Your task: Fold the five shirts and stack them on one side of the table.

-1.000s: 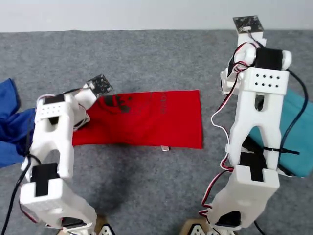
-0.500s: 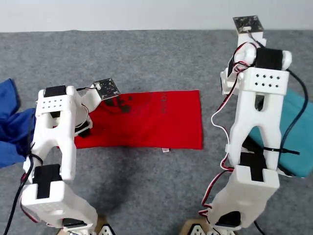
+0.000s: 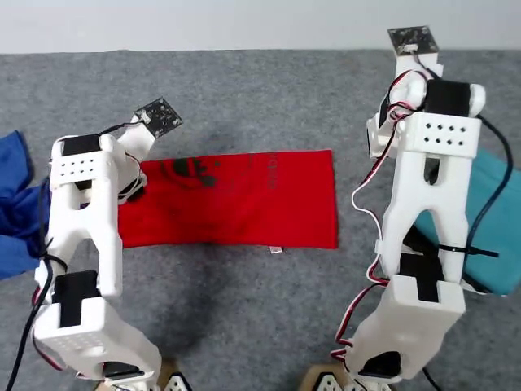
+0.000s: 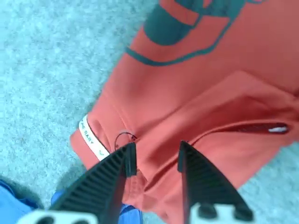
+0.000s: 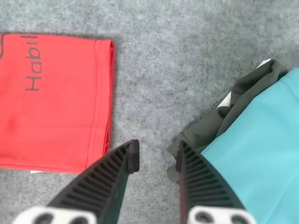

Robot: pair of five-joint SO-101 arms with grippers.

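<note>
Dark lettering [image 5: 33, 63] is running across the red shirt [image 3: 244, 204] toward its 3 o'clock end. A white neck label [image 4: 91, 140] at 9 o'clock is carrying print too small to read.

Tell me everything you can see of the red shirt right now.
The red shirt is soft cloth folded into a long flat rectangle across the middle of the grey table. Dark print near the collar end, dark lettering midway, a small white tag at its near edge. The collar end, with a white neck label, is rumpled; the open left gripper hangs right over it.
</note>
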